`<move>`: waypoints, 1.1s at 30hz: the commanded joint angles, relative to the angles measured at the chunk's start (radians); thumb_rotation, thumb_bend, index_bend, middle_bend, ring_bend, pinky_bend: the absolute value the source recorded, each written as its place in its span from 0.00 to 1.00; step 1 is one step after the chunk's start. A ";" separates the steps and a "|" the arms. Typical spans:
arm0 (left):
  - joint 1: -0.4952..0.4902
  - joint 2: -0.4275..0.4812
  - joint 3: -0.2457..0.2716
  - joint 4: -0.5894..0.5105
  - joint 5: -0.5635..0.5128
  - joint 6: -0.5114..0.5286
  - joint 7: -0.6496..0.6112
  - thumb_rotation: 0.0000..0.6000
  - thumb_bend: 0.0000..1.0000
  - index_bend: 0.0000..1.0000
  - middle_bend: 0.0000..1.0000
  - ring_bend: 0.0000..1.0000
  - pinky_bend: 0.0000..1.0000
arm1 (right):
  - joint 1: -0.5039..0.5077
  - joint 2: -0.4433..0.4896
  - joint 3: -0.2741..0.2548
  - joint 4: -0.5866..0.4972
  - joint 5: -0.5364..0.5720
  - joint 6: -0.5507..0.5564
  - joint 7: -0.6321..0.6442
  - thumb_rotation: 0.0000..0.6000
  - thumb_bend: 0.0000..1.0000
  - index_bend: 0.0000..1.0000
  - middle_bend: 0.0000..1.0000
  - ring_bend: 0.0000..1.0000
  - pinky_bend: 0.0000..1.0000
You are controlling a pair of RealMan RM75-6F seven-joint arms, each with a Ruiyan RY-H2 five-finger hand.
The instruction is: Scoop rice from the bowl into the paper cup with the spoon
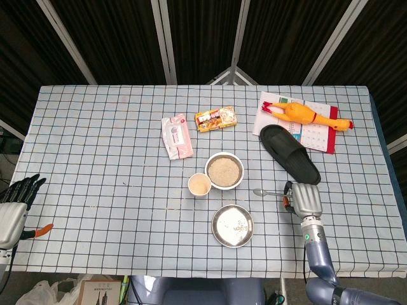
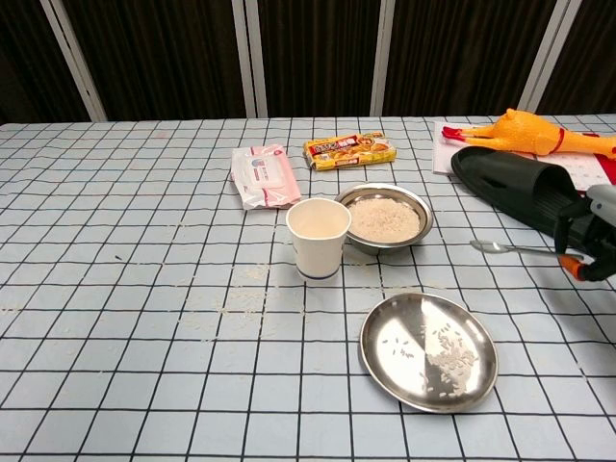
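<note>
Head view: the right robot hand (image 1: 304,199) is holding the spoon (image 1: 267,192) to the right of the bowl, bowl (image 1: 224,170) and paper cup (image 1: 199,184) sitting mid-worktop. Left robot hand (image 1: 14,204) is hanging off the left edge, fingers apart.

Chest view: spoon (image 2: 510,249) is pointing toward the bowl (image 2: 385,216).

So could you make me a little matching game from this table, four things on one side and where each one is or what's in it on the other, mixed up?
Things:
1. spoon
2. bowl
3. steel plate
4. rubber chicken

States:
A. holds a heap of rice
B. lies on the calendar at the far right
C. held by the right robot hand
D. nearest the camera, a few stray grains on it

Pairs: 1-C, 2-A, 3-D, 4-B
</note>
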 commanded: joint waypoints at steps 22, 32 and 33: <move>-0.010 0.009 -0.003 -0.012 -0.021 -0.026 0.015 1.00 0.00 0.00 0.00 0.00 0.00 | 0.177 -0.022 0.086 0.072 -0.081 0.011 -0.220 1.00 0.56 0.58 0.89 1.00 1.00; -0.019 0.030 0.001 -0.035 -0.039 -0.062 -0.018 1.00 0.00 0.00 0.00 0.00 0.00 | 0.296 -0.118 0.054 0.216 -0.128 0.007 -0.453 1.00 0.56 0.58 0.89 1.00 1.00; -0.019 0.030 0.000 -0.038 -0.044 -0.063 -0.016 1.00 0.00 0.00 0.00 0.00 0.00 | 0.305 -0.130 0.037 0.243 -0.153 0.015 -0.481 1.00 0.56 0.59 0.89 1.00 1.00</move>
